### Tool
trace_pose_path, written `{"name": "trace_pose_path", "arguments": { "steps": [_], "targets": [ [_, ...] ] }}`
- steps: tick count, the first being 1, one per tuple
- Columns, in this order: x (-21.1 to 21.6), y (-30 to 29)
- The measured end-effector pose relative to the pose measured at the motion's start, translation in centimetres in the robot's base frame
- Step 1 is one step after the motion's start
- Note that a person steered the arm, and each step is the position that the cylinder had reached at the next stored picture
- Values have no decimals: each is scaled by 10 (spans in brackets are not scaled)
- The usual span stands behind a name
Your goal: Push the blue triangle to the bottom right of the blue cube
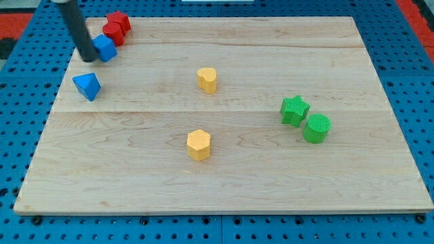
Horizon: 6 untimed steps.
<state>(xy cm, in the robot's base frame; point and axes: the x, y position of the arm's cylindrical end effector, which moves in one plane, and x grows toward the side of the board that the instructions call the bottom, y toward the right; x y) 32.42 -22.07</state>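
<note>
Closest to the camera is a yellow hexagon block [199, 144], sitting a bit below the middle of the bench [271, 183]. Further back there's a yellow block [207, 79] with a rounded top, and over toward the right edge a green star [295, 110] just beside a green cylinder [316, 128].

Task stuff is all in the top left corner. The blue cube [105, 48] sits touching a red block [113, 31], with a red star [120, 21] right behind that. The blue triangle [87, 86] is below the cube and slightly left, near the left edge, clear of everything.

For doing this well, I'd say get round to the triangle's left side and nudge it right, keeping low enough that the cube doesn't get bumped.

Rod points straight down at the top left, with my tip [89, 57] right against the cube's left side, above the triangle. No gripper on this rig, so nothing to open or close.
</note>
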Motion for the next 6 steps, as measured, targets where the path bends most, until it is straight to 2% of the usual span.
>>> {"name": "trace_pose_path", "arguments": {
  "steps": [1,2,3,4,5,6],
  "targets": [
    [34,54],
    [135,55],
    [150,-1],
    [91,-26],
    [36,-8],
    [15,16]
  ]
}}
